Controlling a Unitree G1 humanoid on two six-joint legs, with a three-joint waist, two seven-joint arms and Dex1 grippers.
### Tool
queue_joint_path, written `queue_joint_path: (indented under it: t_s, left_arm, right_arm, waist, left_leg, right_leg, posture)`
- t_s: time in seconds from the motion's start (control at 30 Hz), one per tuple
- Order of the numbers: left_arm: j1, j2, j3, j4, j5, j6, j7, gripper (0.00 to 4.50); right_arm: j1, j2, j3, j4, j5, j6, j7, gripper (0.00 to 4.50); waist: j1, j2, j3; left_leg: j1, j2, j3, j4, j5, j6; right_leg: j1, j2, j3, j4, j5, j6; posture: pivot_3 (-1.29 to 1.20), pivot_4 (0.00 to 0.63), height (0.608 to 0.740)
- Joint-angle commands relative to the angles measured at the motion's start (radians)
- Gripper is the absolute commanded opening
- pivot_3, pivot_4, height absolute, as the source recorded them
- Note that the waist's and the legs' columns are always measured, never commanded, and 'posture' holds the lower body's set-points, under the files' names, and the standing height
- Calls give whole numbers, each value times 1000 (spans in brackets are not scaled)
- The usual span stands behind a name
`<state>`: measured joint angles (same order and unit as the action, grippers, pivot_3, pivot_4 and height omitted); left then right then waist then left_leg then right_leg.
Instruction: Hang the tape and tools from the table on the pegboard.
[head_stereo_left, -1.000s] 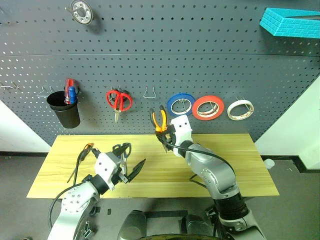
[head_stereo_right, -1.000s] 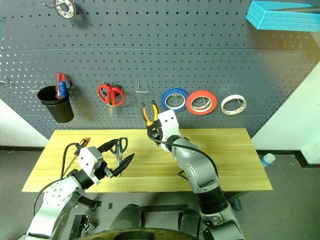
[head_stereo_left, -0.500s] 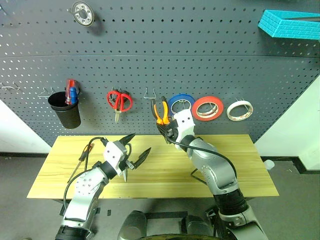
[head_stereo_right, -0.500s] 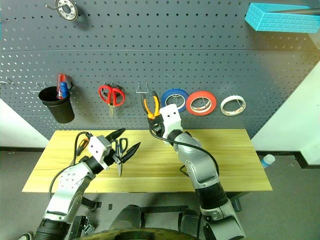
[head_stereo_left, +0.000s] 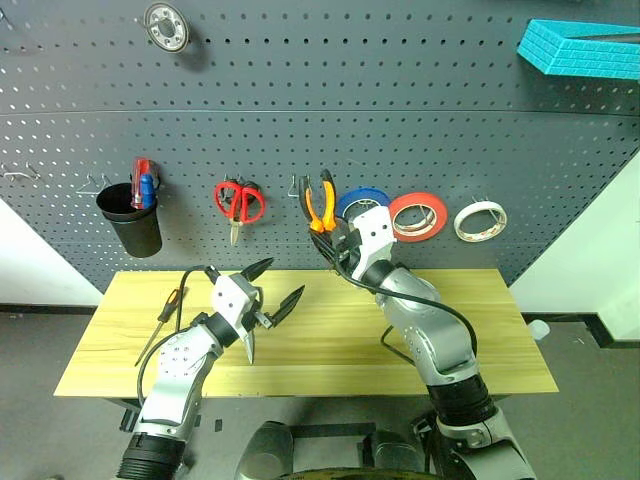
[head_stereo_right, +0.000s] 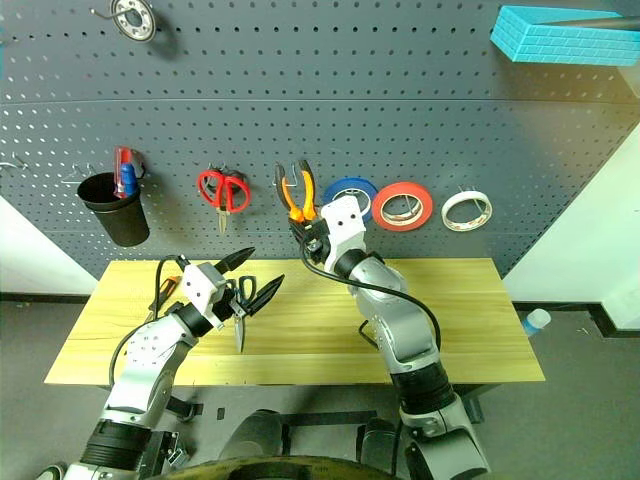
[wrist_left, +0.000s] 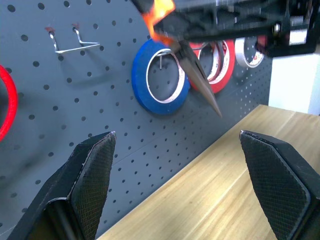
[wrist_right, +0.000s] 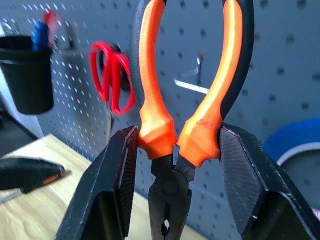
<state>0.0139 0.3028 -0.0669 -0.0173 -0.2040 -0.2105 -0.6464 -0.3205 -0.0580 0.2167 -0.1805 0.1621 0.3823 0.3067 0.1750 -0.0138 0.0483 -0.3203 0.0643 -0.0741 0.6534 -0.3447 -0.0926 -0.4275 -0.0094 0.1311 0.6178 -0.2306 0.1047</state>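
My right gripper (head_stereo_left: 340, 240) is shut on the orange-and-black pliers (head_stereo_left: 320, 203), handles up and nose down, just in front of the pegboard (head_stereo_left: 420, 100) by a wire hook (wrist_right: 192, 82). In the right wrist view its fingers (wrist_right: 116, 185) clamp the pliers (wrist_right: 170, 140) near the joint. My left gripper (head_stereo_left: 282, 280) hovers open and empty above the table (head_stereo_left: 480, 330). The dark scissors (head_stereo_right: 240, 300) lie on the wood beneath it. A slim screwdriver (head_stereo_left: 165, 315) lies at the table's left. The red tape (head_stereo_left: 416, 215) hangs on the pegboard.
A blue roll (head_stereo_left: 360, 203) and a white roll (head_stereo_left: 480, 220) flank the red tape. Red-handled scissors (head_stereo_left: 238, 203) hang left of the hook, and a black cup (head_stereo_left: 130, 225) further left. A teal box (head_stereo_left: 580, 45) sticks out at the top right.
My right gripper has lifted the pliers up along the pegboard towards the wire hook. My left gripper has moved forward over the scissors, still open.
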Motion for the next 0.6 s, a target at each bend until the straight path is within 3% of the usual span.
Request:
queue_joint_path:
  t_s: [0.03,0.6]
  left_arm:
    - [-23,-2,2,-8,3,-32,0,4142]
    - [-66,-37,31,17,-2,-76,53,4142]
  right_arm:
    - [-32,12,-17,-37,11,-46,10,2046]
    - [-202,54,-34,45,-21,-149,-14,2046]
  waist:
    - [0,0,0]
    - [1,0,0]
  left_leg:
    - [0,0,0,0,0,0]
    - [0,0,0,0,0,0]
  right_leg:
    - [0,0,0,0,0,0]
    - [0,0,0,0,0,0]
  posture:
    - [371,0,720]
    - [387,0,720]
